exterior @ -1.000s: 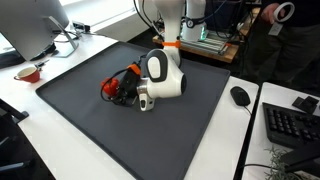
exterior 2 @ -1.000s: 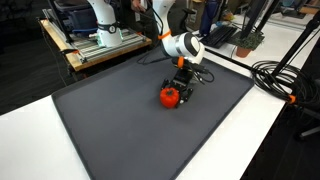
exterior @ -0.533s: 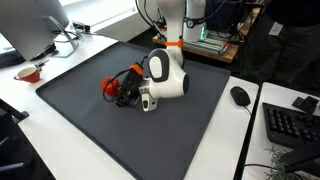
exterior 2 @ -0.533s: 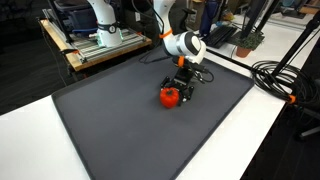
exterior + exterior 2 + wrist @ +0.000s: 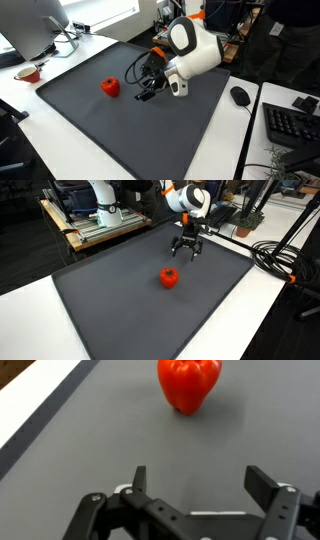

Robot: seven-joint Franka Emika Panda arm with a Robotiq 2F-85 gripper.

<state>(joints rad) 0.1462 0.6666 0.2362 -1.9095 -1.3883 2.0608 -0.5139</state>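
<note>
A small red pepper-shaped thing (image 5: 109, 87) (image 5: 170, 277) (image 5: 189, 383) lies on the dark grey mat (image 5: 90, 125) (image 5: 110, 305), free of any grip. My gripper (image 5: 147, 82) (image 5: 185, 251) (image 5: 200, 478) hangs above the mat, off to one side of the red thing and clear of it. Its two black fingers stand wide apart with nothing between them. In the wrist view the red thing sits at the top, well beyond the fingertips (image 5: 139, 475).
A computer mouse (image 5: 240, 96) and a keyboard (image 5: 293, 122) lie on the white table beside the mat. A monitor (image 5: 35, 25) and a small cup (image 5: 28, 72) stand at another side. Thin black cables (image 5: 275, 258) are coiled beside the mat's corner.
The gripper has let go of the red thing, opened wide and risen away from it. The red thing stays on the mat where it was set down.
</note>
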